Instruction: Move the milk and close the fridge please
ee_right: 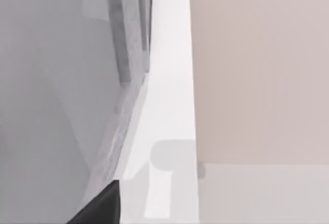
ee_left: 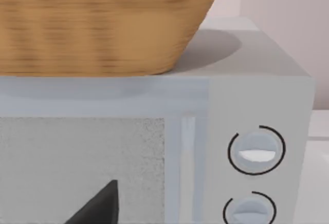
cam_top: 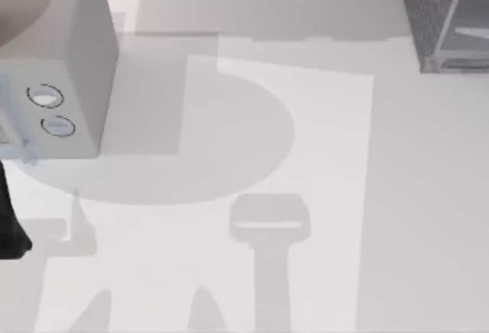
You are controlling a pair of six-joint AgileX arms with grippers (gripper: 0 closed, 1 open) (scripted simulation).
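Dark left arm point(cam_top: 11, 226) hugs the table's point(cam_top: 321, 195) left edge — finger spread unreadable.

The table point(cam_top: 321, 195) lies bare across its middle and from four to seven o'clock, open for passage. At ten o'clock the pale grey microwave point(cam_top: 72, 66) with two round dials point(cam_top: 50, 110) blocks the left side; a wicker basket point(ee_left: 103, 23) sits on its roof. At one o'clock the dark speckled fridge point(cam_top: 424, 12) fills the far right corner. A dark arm point(cam_top: 9, 226) intrudes at eight o'clock.
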